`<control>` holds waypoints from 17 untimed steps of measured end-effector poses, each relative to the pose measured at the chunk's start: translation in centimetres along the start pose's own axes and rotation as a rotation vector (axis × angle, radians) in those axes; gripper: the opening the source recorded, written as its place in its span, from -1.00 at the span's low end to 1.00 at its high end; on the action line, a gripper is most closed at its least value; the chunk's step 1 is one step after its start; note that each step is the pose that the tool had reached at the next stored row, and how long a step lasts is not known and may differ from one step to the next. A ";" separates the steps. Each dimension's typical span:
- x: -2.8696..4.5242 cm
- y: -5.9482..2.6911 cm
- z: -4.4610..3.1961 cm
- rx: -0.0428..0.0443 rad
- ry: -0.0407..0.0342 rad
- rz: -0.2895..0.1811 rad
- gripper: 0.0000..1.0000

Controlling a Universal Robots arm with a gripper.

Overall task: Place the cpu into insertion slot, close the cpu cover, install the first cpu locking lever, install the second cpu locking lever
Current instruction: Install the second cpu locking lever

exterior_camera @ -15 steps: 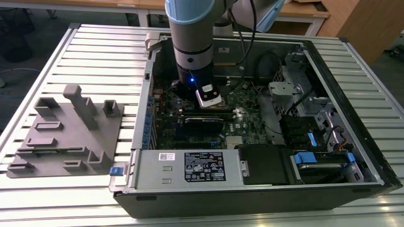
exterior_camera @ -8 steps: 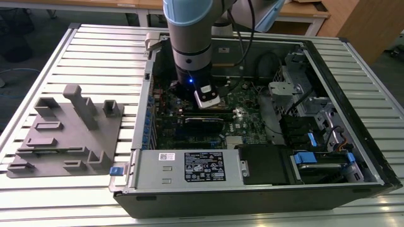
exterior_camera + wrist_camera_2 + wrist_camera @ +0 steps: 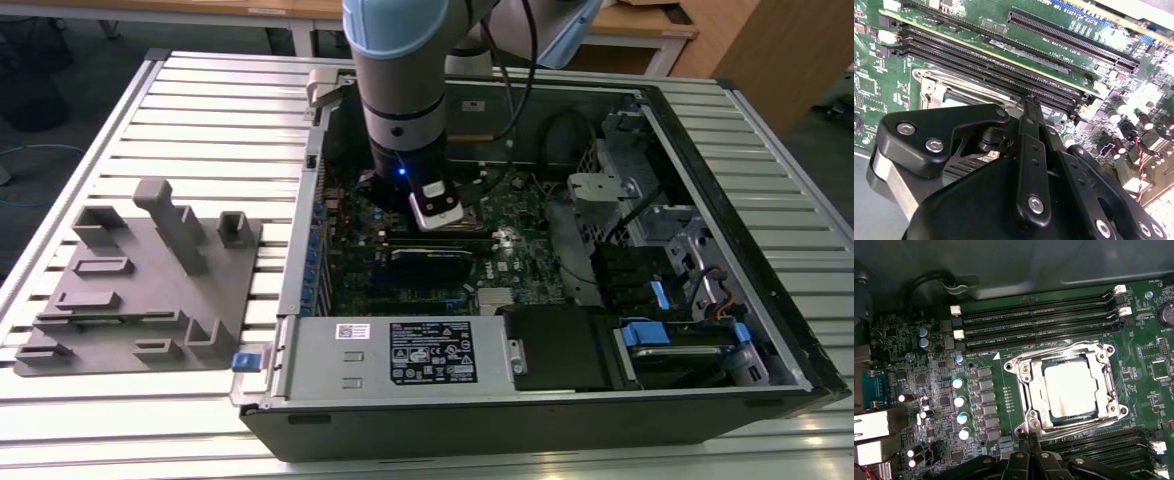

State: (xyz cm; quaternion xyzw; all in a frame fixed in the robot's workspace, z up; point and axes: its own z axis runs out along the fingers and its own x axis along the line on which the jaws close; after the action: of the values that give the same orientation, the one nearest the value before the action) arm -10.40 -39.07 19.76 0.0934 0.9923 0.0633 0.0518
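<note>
The cpu (image 3: 1070, 388) lies flat in the insertion slot (image 3: 1111, 396) with the cpu cover (image 3: 1030, 386) folded down around it, its window framing the pale metal top, so seating and cover-closing look done. The gripper (image 3: 1028, 438) sits low at the socket's edge, fingers pressed together and clamped on nothing, the tip close to the frame, plausibly placed to press a locking lever. In the exterior view, the arm (image 3: 400, 90) reaches straight down into the open computer case (image 3: 747, 400) on the bench (image 3: 200, 80).
</note>
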 end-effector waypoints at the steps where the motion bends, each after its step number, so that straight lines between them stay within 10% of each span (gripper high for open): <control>1: 0.03 -0.01 0.02 -0.0006 0.0000 0.000 -0.79; 17: 0.63 -0.19 0.51 -0.0052 -0.0011 0.000 -0.79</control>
State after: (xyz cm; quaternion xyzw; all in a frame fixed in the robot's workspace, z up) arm -10.99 -39.08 19.17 0.0935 0.9920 0.0659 0.0526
